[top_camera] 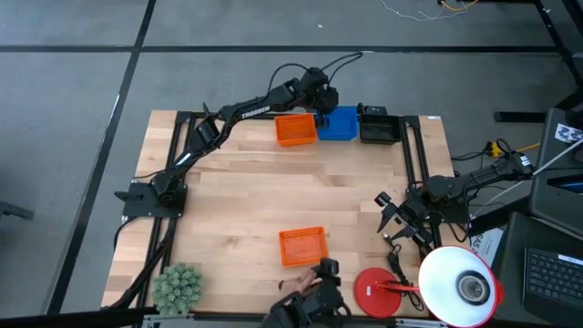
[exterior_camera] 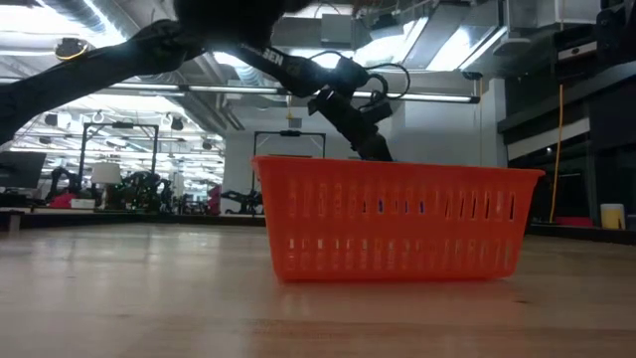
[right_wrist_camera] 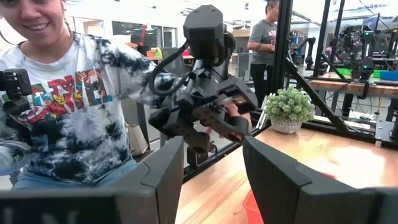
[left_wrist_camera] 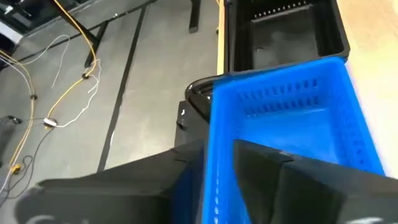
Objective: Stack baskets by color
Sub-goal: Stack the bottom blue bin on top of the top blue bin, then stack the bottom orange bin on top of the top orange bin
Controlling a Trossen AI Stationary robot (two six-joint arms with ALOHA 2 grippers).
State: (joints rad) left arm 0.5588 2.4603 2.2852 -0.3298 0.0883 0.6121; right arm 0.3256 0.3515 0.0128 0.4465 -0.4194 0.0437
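Note:
Three baskets stand in a row at the table's far edge: orange (top_camera: 295, 129), blue (top_camera: 341, 124) and black (top_camera: 378, 127). A second orange basket (top_camera: 302, 246) sits alone near the front edge, filling the low view (exterior_camera: 397, 219). My left gripper (top_camera: 324, 106) reaches over the blue basket's far left corner and is open, with the basket's far wall (left_wrist_camera: 208, 143) between its fingers. My right gripper (right_wrist_camera: 214, 168) waits open by the table's right edge (top_camera: 393, 221), with nothing in it. My left gripper has one finger (left_wrist_camera: 298, 180) inside the blue basket and the other finger (left_wrist_camera: 124, 186) outside its far wall, coming slanting down from the left. The basket rests at the table's far edge. I cannot tell whether either finger touches the wall.
A red lamp base (top_camera: 373, 292) with a white shade (top_camera: 460, 284) stands at the near right. A green fuzzy plant (top_camera: 178, 287) sits at the near left corner. Black frame rails (top_camera: 414, 155) line the table's sides. A person (right_wrist_camera: 68, 106) is at the table's near edge.

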